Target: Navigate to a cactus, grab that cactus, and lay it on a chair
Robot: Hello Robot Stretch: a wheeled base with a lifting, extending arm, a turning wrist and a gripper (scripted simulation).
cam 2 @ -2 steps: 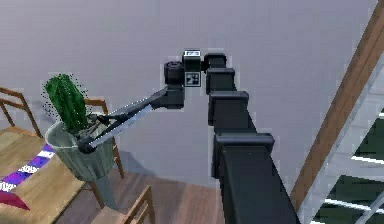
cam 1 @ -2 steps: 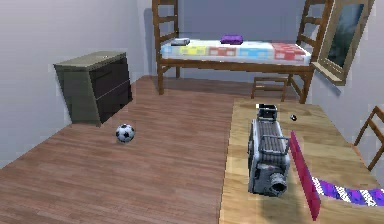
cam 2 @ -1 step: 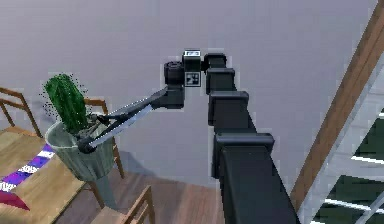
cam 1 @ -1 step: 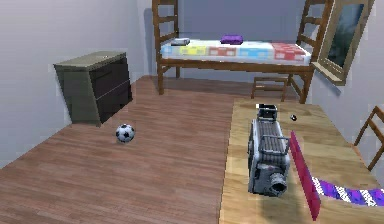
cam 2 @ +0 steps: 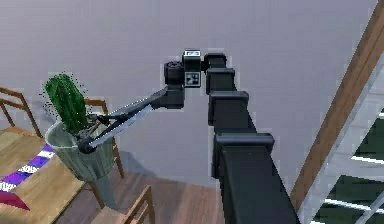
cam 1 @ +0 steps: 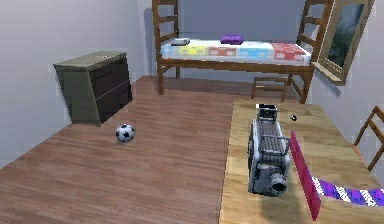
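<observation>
Fwd view: dresser (cam 1: 95, 85) L, ball (cam 1: 124, 132) before it, bed (cam 1: 235, 48) at back, device (cam 1: 268, 150) on table (cam 1: 238, 175) R

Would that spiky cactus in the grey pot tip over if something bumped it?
Probably tippy: the cactus stands tall above a pot that narrows toward its bottom. It likely stays stiff, since it stands straight up. Its sides look bristly, so gripping the pot's smooth wall seems safer.
</observation>
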